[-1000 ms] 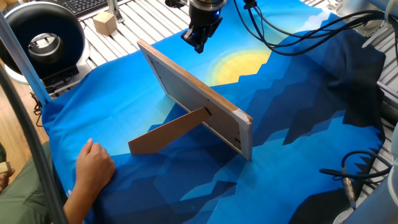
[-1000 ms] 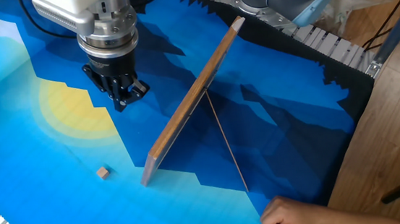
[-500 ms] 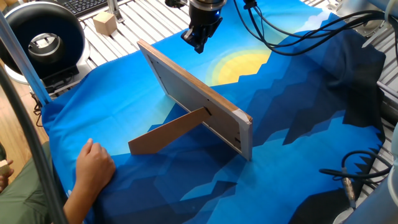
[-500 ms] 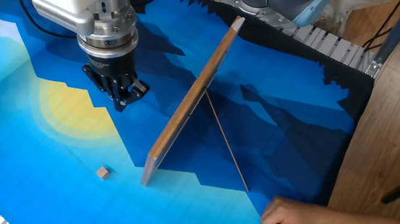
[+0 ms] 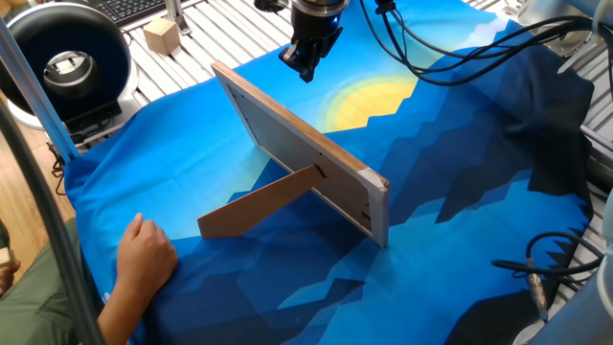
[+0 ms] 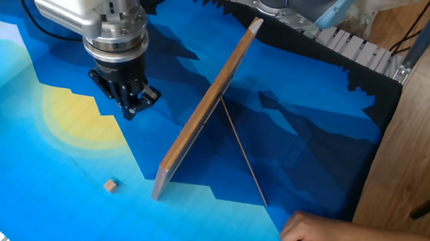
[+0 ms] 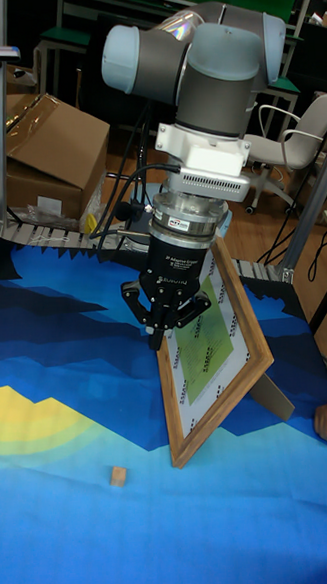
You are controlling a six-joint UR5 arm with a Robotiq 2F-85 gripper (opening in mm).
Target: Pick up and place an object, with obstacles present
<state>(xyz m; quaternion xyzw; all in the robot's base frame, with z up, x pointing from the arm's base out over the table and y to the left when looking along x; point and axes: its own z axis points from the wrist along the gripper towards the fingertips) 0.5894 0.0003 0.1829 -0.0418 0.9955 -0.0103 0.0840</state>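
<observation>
On the blue-clothed counter (image 6: 34, 191), a small wooden cube (image 6: 111, 186) lay on the same side of the propped board (image 6: 206, 109) as the gripper (image 6: 130, 108), which was held above the cloth, fingers drawn narrow, nothing gripped. The board was propped by a brown strut (image 5: 257, 203), presumably as a barrier.

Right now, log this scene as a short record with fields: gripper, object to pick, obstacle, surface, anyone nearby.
gripper: gripper hangs above the cloth, jaws close together, nothing visibly held
object to pick: small wooden cube lying on the cloth, on the gripper's side of the board, apart from both
obstacle: framed board standing tilted, propped by a brown strut behind it
surface: blue cloth with a yellow sun patch
nearby: a person's hand resting on the cloth edge
</observation>
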